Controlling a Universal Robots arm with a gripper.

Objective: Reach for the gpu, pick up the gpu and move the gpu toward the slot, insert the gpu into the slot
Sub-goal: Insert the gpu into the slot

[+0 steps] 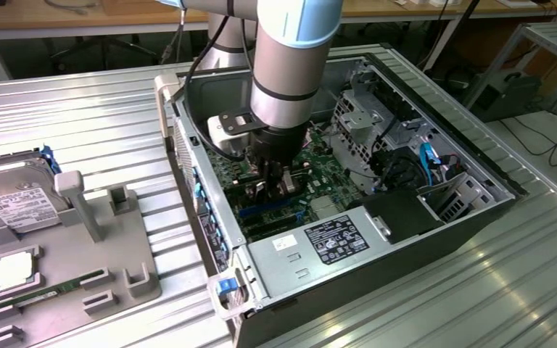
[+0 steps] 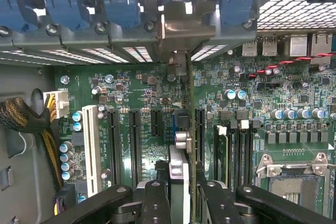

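We see our jaws (image 2: 181,192) clamped on the thin dark gpu card (image 2: 190,129), edge-on above the green motherboard (image 2: 142,85).

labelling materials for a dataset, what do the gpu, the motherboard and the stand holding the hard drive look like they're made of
gpu: thin dark circuit laminate, seen edge-on, with a dull silver metal bracket.
motherboard: glossy green circuit laminate studded with soldered parts.
stand: matte grey, blocky, probably moulded or printed plastic.

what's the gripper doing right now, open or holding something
gripper: shut on the gpu, which it holds edge-on above the motherboard inside the computer case.
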